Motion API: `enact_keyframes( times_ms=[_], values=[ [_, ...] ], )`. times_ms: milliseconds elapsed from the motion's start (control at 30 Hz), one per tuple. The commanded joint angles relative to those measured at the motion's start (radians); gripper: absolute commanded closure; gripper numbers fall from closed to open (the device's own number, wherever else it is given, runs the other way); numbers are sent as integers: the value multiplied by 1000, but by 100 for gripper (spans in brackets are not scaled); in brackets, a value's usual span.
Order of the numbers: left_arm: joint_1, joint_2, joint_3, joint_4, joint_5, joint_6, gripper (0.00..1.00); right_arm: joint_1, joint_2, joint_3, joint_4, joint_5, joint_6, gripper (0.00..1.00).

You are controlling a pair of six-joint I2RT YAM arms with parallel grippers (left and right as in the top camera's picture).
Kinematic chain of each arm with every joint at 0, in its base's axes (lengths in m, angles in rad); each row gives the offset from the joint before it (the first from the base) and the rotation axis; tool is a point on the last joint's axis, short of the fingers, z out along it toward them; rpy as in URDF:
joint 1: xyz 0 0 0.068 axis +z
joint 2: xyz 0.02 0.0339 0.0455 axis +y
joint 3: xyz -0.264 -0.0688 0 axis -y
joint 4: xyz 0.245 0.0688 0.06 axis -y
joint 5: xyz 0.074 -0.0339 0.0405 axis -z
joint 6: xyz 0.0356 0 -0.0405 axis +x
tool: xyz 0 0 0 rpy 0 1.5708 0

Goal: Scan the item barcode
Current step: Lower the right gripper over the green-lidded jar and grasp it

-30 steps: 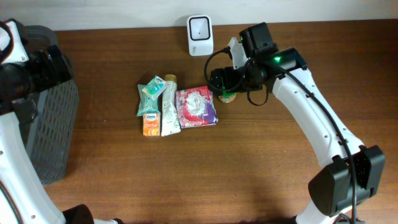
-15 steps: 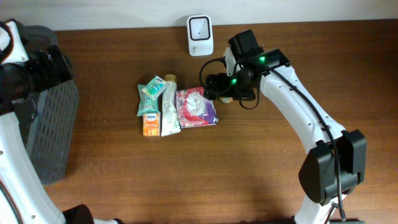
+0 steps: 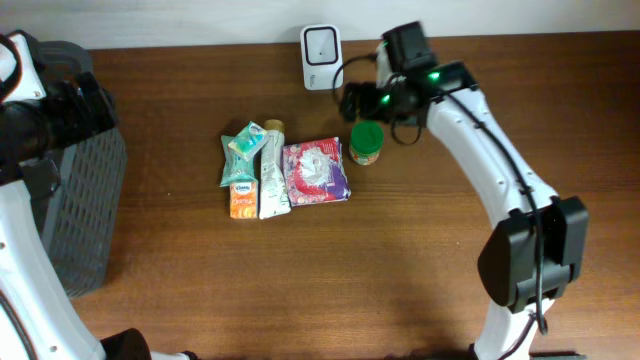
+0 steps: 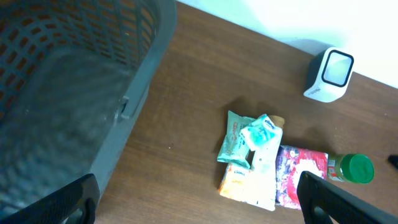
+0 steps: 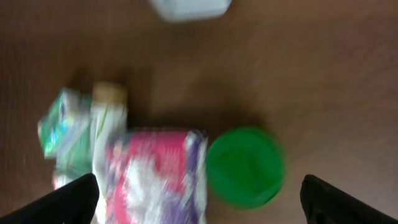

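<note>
A brown wooden table (image 3: 400, 260) fills the overhead view. A dark grey mesh basket (image 3: 85, 220) stands at its left edge. The white right arm (image 3: 490, 150) reaches from the near right corner toward the far edge. Its right gripper (image 3: 355, 100) hangs with jaws spread and nothing between them, above the table between a scanner and a jar. The left gripper (image 4: 199, 208) is over the basket's far side, also spread wide and holding nothing.

Near the table's middle lies a pink and purple packet (image 3: 316, 172). Touching its left side is a white tube (image 3: 273, 180). The small white barcode scanner (image 3: 322, 57) stands at the far edge. A green tissue pack (image 3: 243, 150) rests against the tube's left. The green-lidded jar (image 3: 365, 143) stands upright just beside the packet's far right corner. An orange carton (image 3: 243, 198) lies below the tissue pack.
</note>
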Motion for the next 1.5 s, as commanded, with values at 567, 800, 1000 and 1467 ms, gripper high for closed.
enact_keyframes(
  times_ms=[567, 800, 1000, 1467],
  values=[
    [4, -13, 10, -2, 0, -4, 1, 1, 85, 16, -16, 102, 345, 1],
    [4, -13, 10, -2, 0, -4, 1, 2, 101, 9, -81, 121, 345, 1],
    [4, -13, 10, -2, 0, -4, 1, 9, 134, 1, -50, 139, 578, 1],
    [4, -13, 10, -2, 0, -4, 1, 36, 201, 20, -192, 175, 283, 31]
  ],
)
